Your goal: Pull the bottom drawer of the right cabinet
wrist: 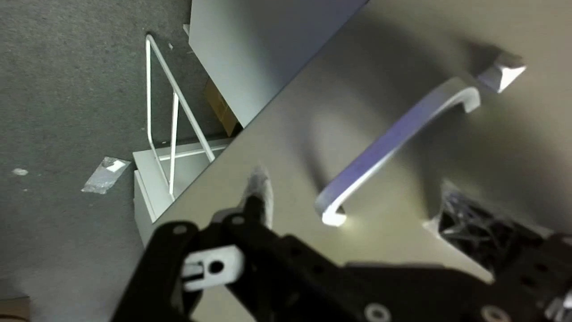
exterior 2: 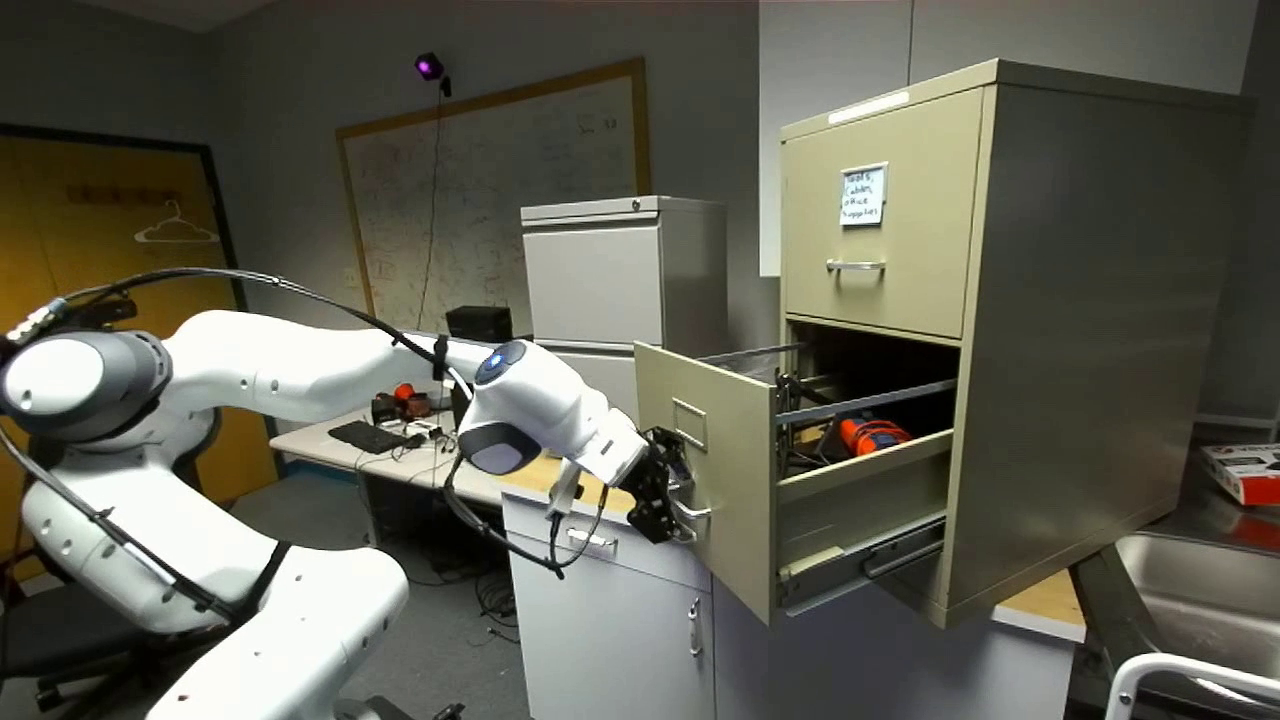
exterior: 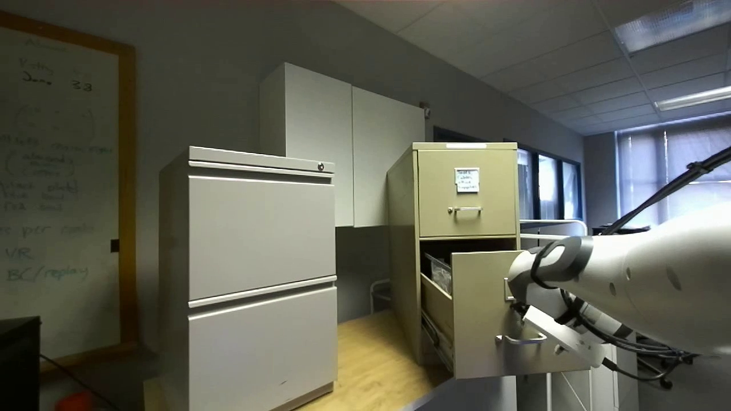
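- Toward four o'clock in an exterior view stands the tall, narrow beige metal filing cabinet [exterior: 404, 245], its plain beige metal bottom drawer [exterior: 477, 319] standing well out from the body.
- Above that drawer, at twelve o'clock, the beige metal upper drawer [exterior: 437, 197], bearing a small white paper label [exterior: 467, 180], sits flush in the cabinet.
- From nine o'clock in an exterior view, the jointed white robot arm [exterior 2: 300, 360] extends to the bottom drawer's front.
- At six o'clock in the wrist view, the black two-fingered gripper [wrist: 353, 190] has its grey-tipped fingers [wrist: 261, 192] spread apart; the curved silvery metal handle [wrist: 393, 141] lies toward three o'clock, its lower end between the fingertips as seen. Whether they touch it, I cannot tell.
- Inside the bottom drawer, just past three o'clock in an exterior view, lies a rounded orange-and-dark object [exterior 2: 870, 437].
- Toward eight o'clock in an exterior view, a wide pale grey metal cabinet [exterior: 262, 228] stands apart from the beige one.
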Controlling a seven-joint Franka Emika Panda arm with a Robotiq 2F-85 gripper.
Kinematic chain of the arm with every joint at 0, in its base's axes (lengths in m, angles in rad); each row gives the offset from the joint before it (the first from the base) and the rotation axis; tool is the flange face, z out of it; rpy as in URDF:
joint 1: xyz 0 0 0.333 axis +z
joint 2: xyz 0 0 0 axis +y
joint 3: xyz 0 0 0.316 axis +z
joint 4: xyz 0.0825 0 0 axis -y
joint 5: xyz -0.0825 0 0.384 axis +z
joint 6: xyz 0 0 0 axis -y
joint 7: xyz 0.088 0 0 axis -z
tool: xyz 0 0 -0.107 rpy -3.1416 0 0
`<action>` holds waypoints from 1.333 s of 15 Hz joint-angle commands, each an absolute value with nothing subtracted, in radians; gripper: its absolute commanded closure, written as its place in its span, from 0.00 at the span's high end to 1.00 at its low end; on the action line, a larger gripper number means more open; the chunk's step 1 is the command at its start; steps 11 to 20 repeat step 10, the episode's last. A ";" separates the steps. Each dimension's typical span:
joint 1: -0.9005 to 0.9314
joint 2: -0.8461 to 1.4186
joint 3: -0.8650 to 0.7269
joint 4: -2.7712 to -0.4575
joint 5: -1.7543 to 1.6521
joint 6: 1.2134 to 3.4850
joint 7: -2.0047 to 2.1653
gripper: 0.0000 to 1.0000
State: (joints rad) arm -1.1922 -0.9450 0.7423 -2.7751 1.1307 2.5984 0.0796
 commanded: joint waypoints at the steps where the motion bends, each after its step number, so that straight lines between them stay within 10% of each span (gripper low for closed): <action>1: -1.258 -1.103 0.768 -2.776 1.130 2.526 0.182 1.00; 10: -1.152 -1.139 0.555 -2.775 1.056 1.990 0.025 1.00; 20: -1.152 -1.139 0.555 -2.775 1.056 1.990 0.025 1.00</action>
